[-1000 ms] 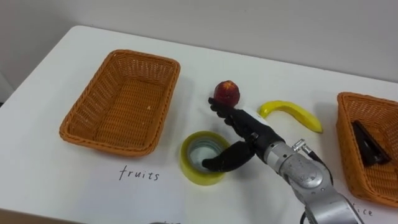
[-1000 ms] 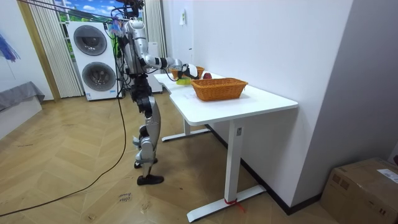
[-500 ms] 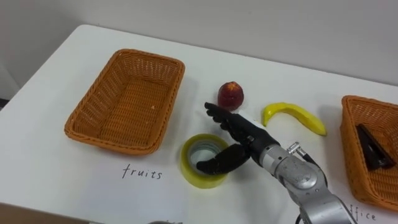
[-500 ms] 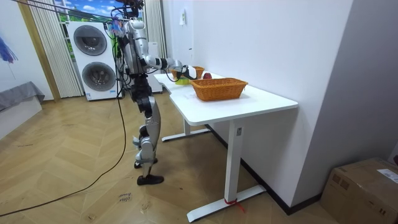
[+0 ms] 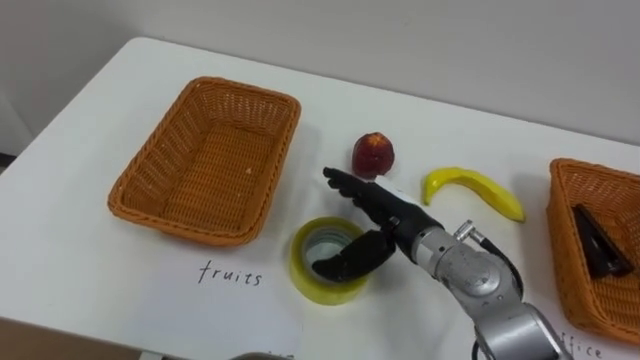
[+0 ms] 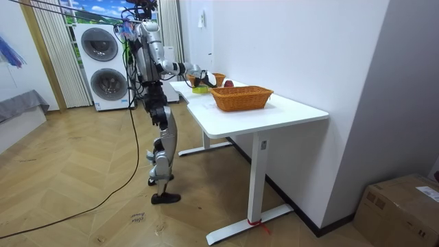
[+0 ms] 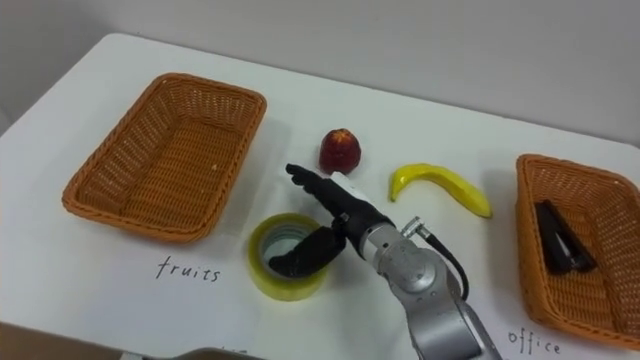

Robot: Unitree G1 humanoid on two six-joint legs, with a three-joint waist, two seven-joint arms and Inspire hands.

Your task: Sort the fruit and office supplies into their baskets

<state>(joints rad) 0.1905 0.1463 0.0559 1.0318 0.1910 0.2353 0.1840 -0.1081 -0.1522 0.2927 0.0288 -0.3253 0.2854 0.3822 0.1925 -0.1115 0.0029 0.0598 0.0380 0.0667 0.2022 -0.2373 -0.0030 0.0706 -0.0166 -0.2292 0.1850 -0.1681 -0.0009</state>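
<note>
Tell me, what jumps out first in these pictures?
The robot's right hand hangs over a yellow tape roll at the table's middle, its thumb dipped into the roll's hole and its fingers stretched toward an apple. A banana lies to the apple's right. An empty basket sits on the left, and the right basket holds a dark thing.

white table point(image 6: 291, 113) | stacked washing machines point(image 6: 101, 65) by curtain point(image 6: 48, 58) | cardboard box point(image 6: 405, 204) on floor point(image 6: 82, 206)
</note>
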